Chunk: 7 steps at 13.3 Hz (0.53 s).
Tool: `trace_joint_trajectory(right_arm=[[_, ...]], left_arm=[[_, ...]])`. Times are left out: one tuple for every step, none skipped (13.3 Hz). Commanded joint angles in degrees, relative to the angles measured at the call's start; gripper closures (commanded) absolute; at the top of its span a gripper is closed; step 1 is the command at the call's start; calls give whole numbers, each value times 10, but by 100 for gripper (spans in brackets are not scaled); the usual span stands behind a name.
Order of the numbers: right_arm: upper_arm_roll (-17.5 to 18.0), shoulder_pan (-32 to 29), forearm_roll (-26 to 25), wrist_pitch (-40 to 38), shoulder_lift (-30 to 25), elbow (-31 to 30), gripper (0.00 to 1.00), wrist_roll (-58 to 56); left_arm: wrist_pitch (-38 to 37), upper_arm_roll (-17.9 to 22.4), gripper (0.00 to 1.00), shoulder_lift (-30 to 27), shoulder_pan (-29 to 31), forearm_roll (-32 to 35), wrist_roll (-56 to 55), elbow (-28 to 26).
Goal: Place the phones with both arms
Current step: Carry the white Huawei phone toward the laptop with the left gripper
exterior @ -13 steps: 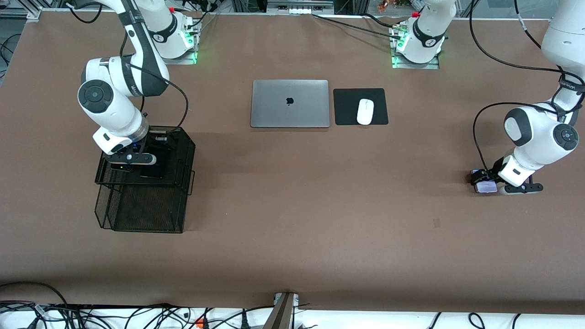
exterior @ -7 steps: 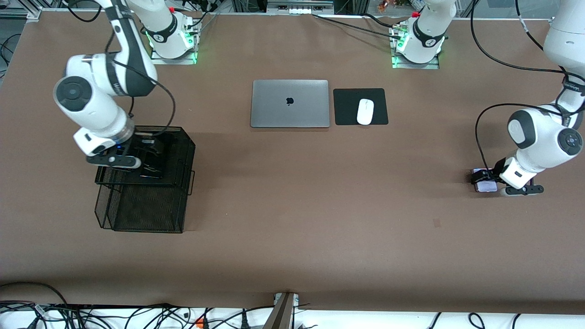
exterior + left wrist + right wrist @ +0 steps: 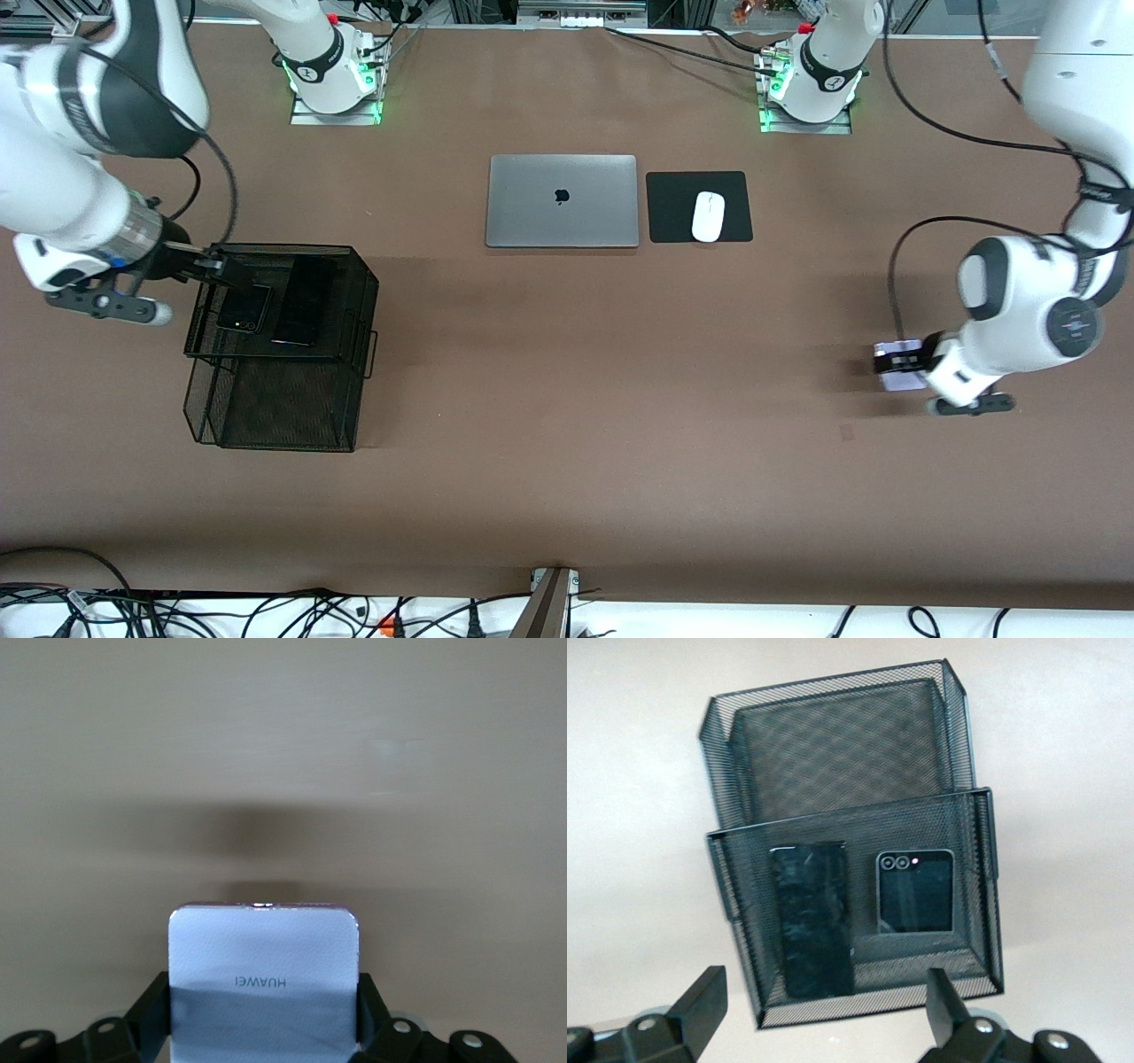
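A black mesh two-tier tray (image 3: 365, 292) stands toward the right arm's end of the table. In its upper tier lie the small squarish black phone (image 3: 244, 308) and the long black phone (image 3: 301, 301), side by side; both show in the right wrist view, the small one (image 3: 914, 892) and the long one (image 3: 811, 917). My right gripper (image 3: 202, 262) is open and empty beside the tray's upper rim (image 3: 824, 985). My left gripper (image 3: 895, 361) is shut on the lavender-white phone (image 3: 904, 381) and holds it flat above the table (image 3: 264, 961).
A shut grey laptop (image 3: 562, 201) and a white mouse (image 3: 708, 216) on a black pad (image 3: 673, 208) lie near the bases. The tray's lower tier (image 3: 283, 412) sticks out toward the front camera.
My right gripper has drawn back out of the tray's upper tier, leaving the small black phone there. My left gripper has lifted the lavender-white phone off the table and carried it toward the table's middle.
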Motion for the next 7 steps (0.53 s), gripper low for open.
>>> trace_joint_trajectory(right_arm=[[0, -18, 62, -65, 86, 124, 1, -7], [0, -20, 73, -71, 100, 140, 1, -7], [0, -20, 74, -67, 102, 141, 1, -7], [0, -20, 73, -65, 103, 141, 1, -5], [0, -20, 74, -64, 107, 140, 1, -7], [0, -20, 74, -62, 110, 140, 1, -5], [1, -20, 75, -61, 113, 140, 1, -1]], left_arm=[[-26, 6, 100, 13, -81, 9, -78, 31], [-26, 6, 100, 17, -114, 5, -107, 38], [-26, 6, 100, 22, -147, 4, -149, 47], [-26, 6, 100, 30, -182, 4, -197, 60], [-27, 6, 100, 41, -213, 3, -235, 80], [-28, 6, 100, 51, -247, 1, -274, 100], [-28, 5, 100, 57, -276, -6, -301, 115]])
